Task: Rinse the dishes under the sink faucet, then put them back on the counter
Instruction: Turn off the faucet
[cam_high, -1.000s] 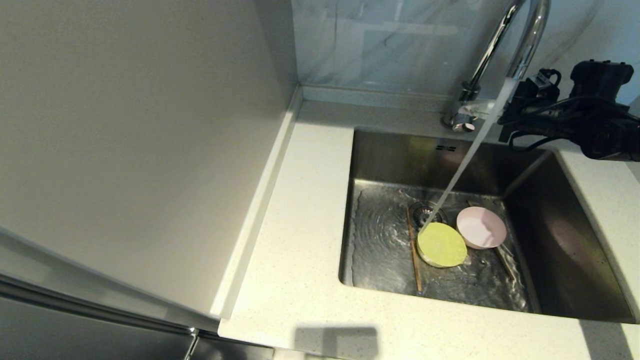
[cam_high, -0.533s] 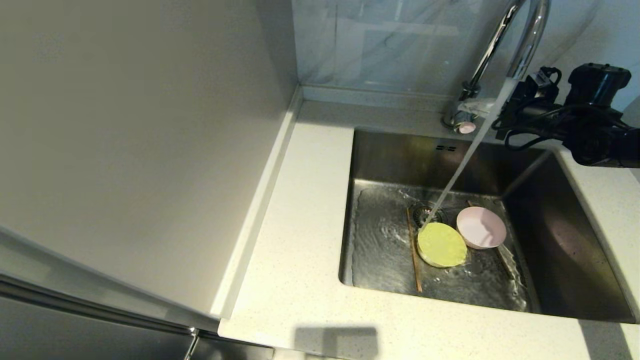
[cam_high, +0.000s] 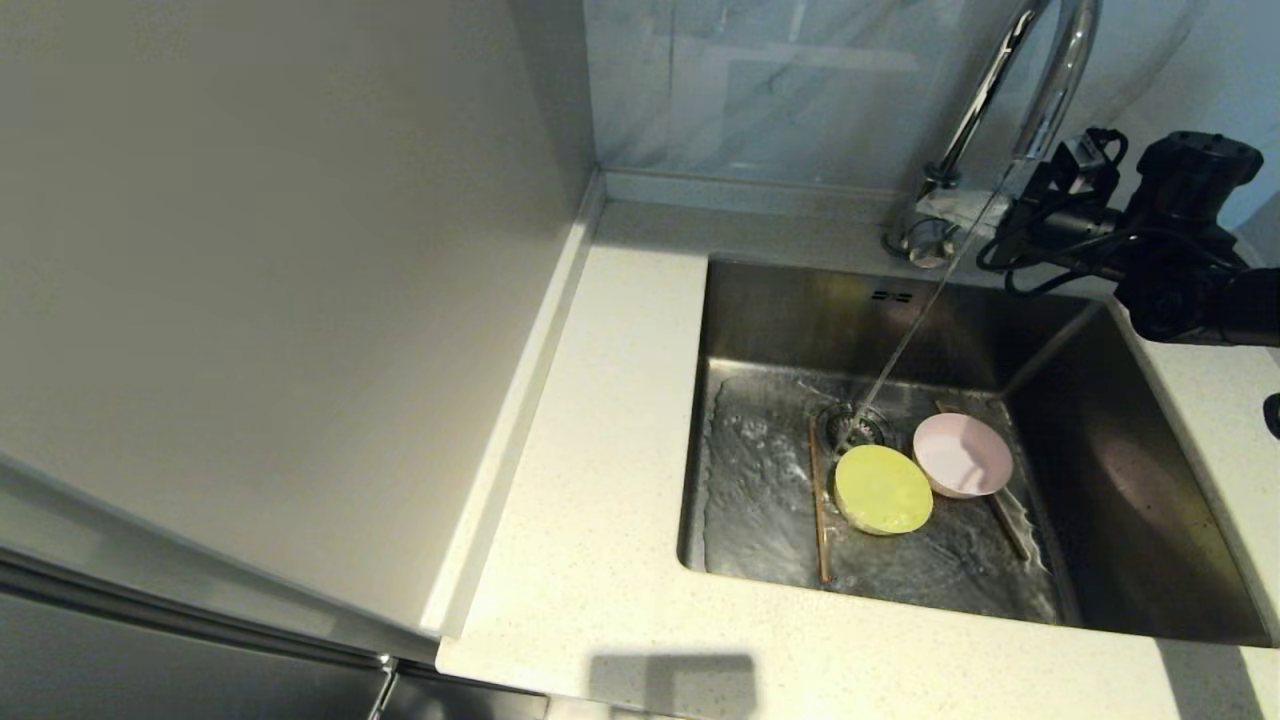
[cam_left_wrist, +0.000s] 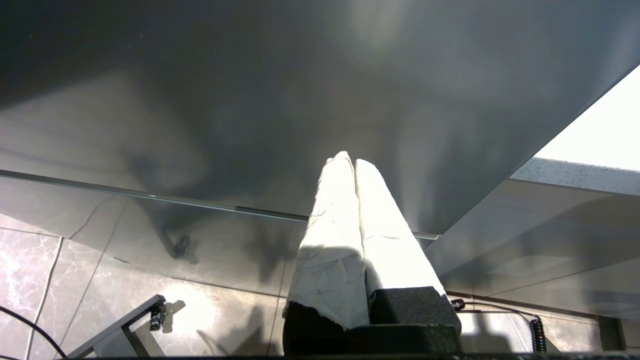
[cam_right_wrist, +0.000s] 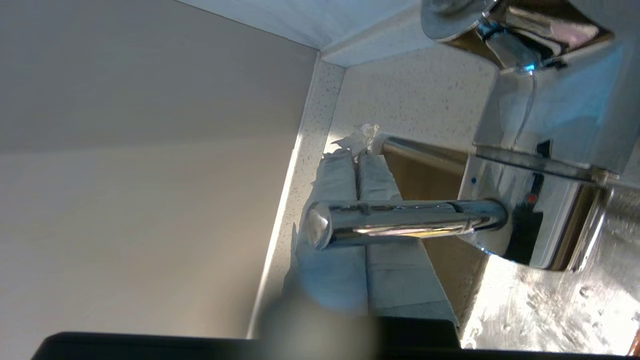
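In the head view the sink (cam_high: 800, 320) holds the yellow-green bowl (cam_high: 883, 489) upright beside the pink bowl (cam_high: 962, 455). One chopstick (cam_high: 819, 505) lies left of them, the other (cam_high: 1008, 525) right, both on the wet floor. A thin thread of water falls from the faucet (cam_high: 1040, 90) onto the drain strainer (cam_high: 852, 425). My right gripper (cam_high: 948, 208) is shut at the faucet's base. Its taped fingers (cam_right_wrist: 385, 270) press flat against the chrome side lever (cam_right_wrist: 400, 220), which crosses them. My left gripper (cam_left_wrist: 350, 162) is shut and empty, parked low before a dark cabinet front.
The speckled counter (cam_high: 600, 450) runs left of and in front of the sink, with a raised rim at the back. A tall smooth side panel (cam_high: 250, 300) walls off the left. The right arm (cam_high: 1170, 260) hangs over the sink's back right corner.
The water has shrunk from a thick stream to a thin thread. The right gripper and arm have shifted slightly and turned at the lever. The left chopstick has drifted a little.
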